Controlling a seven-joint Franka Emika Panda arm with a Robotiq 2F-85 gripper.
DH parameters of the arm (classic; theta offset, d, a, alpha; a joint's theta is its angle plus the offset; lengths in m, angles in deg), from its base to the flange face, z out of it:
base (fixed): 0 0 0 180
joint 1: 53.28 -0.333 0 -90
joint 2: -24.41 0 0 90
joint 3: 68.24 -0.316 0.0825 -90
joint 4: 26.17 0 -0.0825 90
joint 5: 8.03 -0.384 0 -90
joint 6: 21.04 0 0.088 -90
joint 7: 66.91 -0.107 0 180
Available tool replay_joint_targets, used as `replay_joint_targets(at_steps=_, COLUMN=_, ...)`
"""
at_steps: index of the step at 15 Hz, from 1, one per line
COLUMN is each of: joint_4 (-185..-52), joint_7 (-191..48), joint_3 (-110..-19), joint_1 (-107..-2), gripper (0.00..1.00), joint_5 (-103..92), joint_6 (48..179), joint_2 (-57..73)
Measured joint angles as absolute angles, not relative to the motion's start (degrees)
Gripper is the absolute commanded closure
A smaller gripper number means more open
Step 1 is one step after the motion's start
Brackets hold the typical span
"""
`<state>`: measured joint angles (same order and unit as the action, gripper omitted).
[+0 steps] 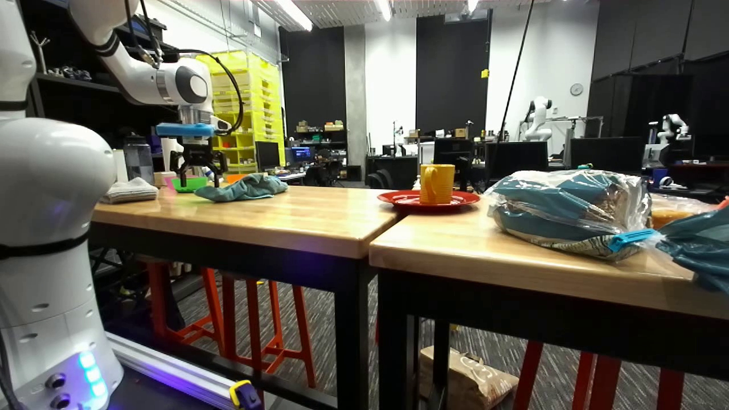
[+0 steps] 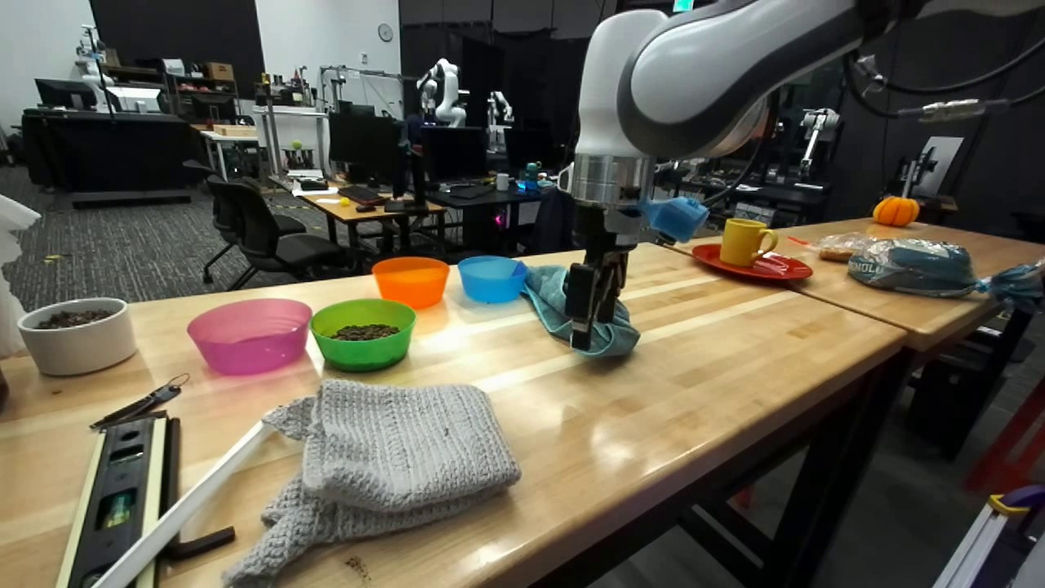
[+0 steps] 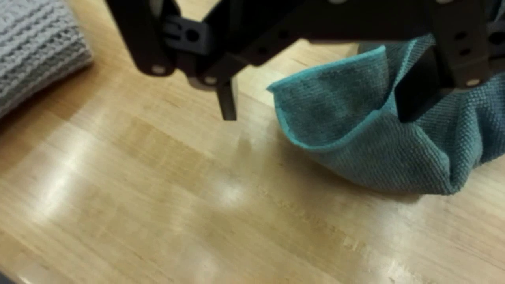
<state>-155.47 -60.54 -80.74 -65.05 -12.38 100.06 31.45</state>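
The wrist view shows the claw spread wide with hold of nothing: one finger hangs over bare worktop, its mate over the teal microfiber cloth, whose raised hem runs into the gap; whether that second finger touches the fabric I cannot tell. In an exterior view the fingers overlap, masking the gap, but the crumpled cloth shows lying near a row of bowls. There alone appear a spirit level and brown pellets inside the green bowl. A paper bag below the worktop shows only in an exterior view.
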Motion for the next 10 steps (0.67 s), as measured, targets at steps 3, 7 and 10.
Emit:
replay_joint_targets(at_steps=3, joint_4=-156.23, joint_7=-60.61, joint_3=-81.01, joint_1=-65.3, gripper=0.0, joint_5=-11.38, joint_6=100.2, joint_2=30.99)
replay_joint_targets(at_steps=7, joint_4=-156.93, joint_7=-60.6, joint_3=-81.11, joint_1=-65.75, gripper=0.28, joint_5=-11.36, joint_6=100.17, joint_2=30.62)
replay_joint_targets(at_steps=10, joint_4=-157.47, joint_7=-60.6, joint_3=-81.12, joint_1=-65.94, gripper=0.45, joint_5=-11.35, joint_6=100.17, joint_2=30.62)
